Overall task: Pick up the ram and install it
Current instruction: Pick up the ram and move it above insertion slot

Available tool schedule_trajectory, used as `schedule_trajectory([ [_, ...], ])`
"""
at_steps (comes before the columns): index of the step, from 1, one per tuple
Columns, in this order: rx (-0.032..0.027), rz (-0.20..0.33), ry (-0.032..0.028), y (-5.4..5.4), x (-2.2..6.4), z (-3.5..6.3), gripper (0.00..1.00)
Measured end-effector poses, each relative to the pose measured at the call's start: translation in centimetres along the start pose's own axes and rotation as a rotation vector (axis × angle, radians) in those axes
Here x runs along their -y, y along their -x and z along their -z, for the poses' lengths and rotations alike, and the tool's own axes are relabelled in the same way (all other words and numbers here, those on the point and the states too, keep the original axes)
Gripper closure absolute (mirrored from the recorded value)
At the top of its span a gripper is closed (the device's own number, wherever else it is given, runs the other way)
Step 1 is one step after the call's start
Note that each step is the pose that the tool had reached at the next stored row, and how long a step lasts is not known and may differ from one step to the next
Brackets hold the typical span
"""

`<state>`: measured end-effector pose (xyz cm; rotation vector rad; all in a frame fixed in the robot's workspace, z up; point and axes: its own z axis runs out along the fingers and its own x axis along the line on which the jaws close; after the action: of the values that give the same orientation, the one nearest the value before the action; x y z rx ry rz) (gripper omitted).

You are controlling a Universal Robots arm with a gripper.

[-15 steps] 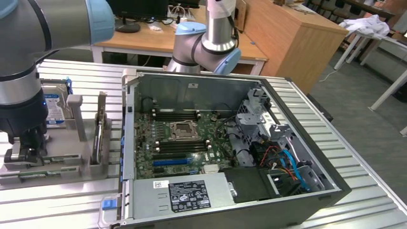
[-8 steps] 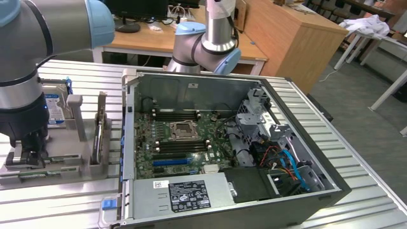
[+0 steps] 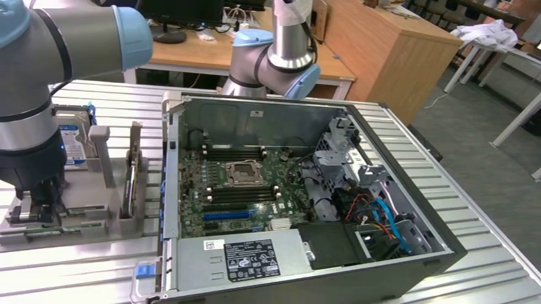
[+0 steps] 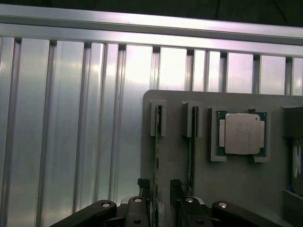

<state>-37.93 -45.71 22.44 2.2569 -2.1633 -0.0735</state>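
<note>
We see the arm reaching down at the exterior view's left, where the gripper [image 3: 35, 209] hangs low over a grey holder tray [image 3: 89, 214] on the ribbed aluminium table [image 3: 85, 269]. From the wrist camera the gripper [image 4: 158, 185] is released: its two dark fingers [image 4: 143, 201] stand apart with a gap on either side of the ram [image 4: 157, 142], which sits on edge in a slot of the holder tray [image 4: 236, 189], so the fingers straddle the green stick without clamping it. We find a second stick [image 4: 191, 151] on edge in the neighbouring slot, just beside the first and outside the fingers, and beyond it the square silver processor chip [image 4: 242, 134] lies flat in its own pocket of the same tray. In the exterior view the open computer case [image 3: 389, 282] lies on the table to the right of the tray, well apart from the gripper. Inside it the motherboard [image 3: 253, 193] is exposed, with long black memory slots [image 3: 241, 152] on the far side of the processor socket [image 3: 245, 171] and more on its near side. A silver power supply [image 3: 245, 256] with a black label fills the near end of the case.
</note>
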Motion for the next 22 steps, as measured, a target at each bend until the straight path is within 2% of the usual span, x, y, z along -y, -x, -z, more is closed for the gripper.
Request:
schedule_trajectory([
  [12,0.0002,0.0,-0.0002,-0.2,-0.01,-0.03,0.69],
  [22,0.0,0.0,0.0,-0.3,0.04,-1.12,0.69],
])
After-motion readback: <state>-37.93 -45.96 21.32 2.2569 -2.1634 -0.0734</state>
